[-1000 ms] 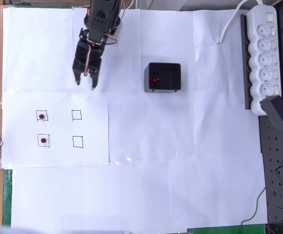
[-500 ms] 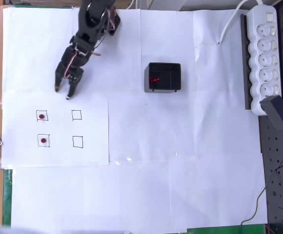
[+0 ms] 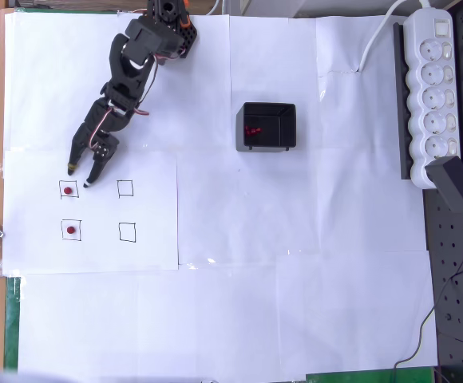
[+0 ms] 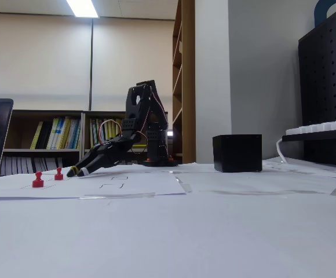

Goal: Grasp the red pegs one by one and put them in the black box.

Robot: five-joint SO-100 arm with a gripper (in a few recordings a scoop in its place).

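step: reaching for the third peg; two pegs (image 3: 252,130) already lie in the box (image 3: 268,108), two sit on the sheet
gripper: my gripper (image 3: 79,176) is spread apart and empty, tips low over the paper, just above the upper-left square in the overhead view; in the fixed view (image 4: 77,171) it hangs close to the surface, pointing left
target: upper peg (image 3: 69,190), inside its drawn square, just below my fingertips, not touched yet
other peg: lower peg (image 3: 71,230) in the square beneath it; in the fixed view both stand upright at left (image 4: 37,180) (image 4: 58,174)
empty squares: the two right-hand squares (image 3: 125,188) hold nothing
next move, my guess: shift a little down-picture so the peg sits between the fingers, drop, close; peg is tiny, so centring matters, else a fingertip may knock it over
box: black, well to the right of the sheet, open top
surface: tabletop (image 3: 295,303) covered in taped white paper sheets, seams visible
room: power strip (image 3: 429,88) and black adapter (image 3: 457,183) at right edge, pegboard beside them; bookshelves, a tall wooden shelf unit and a ceiling light behind
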